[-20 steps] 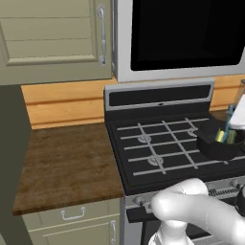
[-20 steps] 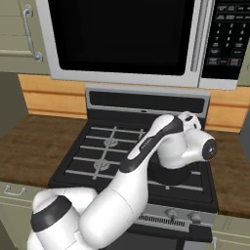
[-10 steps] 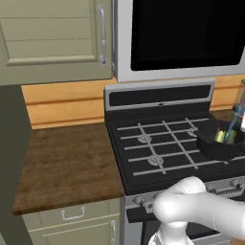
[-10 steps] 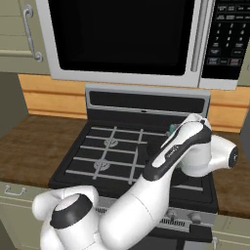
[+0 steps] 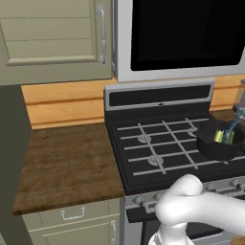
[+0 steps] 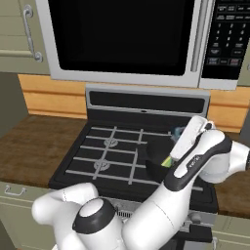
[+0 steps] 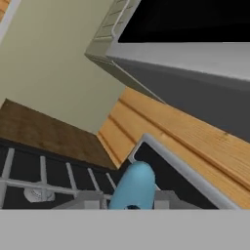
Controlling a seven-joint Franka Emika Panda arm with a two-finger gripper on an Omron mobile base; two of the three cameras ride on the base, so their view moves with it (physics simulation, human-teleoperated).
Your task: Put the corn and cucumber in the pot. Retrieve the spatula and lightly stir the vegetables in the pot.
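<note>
The black pot (image 5: 216, 147) sits on the stove's front right burner. Inside it lies the yellow corn (image 5: 218, 136); I cannot tell the cucumber from the dark interior. The thin handle of the light-blue spatula (image 5: 233, 126) slants down into the pot from my gripper (image 5: 240, 101) at the right edge. In the hand view the spatula's rounded blue end (image 7: 133, 187) sits right at my gripper (image 7: 130, 205), which is shut on it. In the right base view my arm covers most of the pot (image 6: 152, 157), with a bit of spatula (image 6: 177, 132) and corn (image 6: 167, 161) showing.
The black gas stove (image 5: 158, 148) has grey grates and a raised back panel (image 5: 160, 97). The microwave (image 5: 182, 36) hangs close above. A brown wooden counter (image 5: 67, 162) lies left of the stove, with cabinets (image 5: 52, 38) above it.
My arm's upper links have swung right across the stove in the right base view. The hand with the spatula has moved to the right.
</note>
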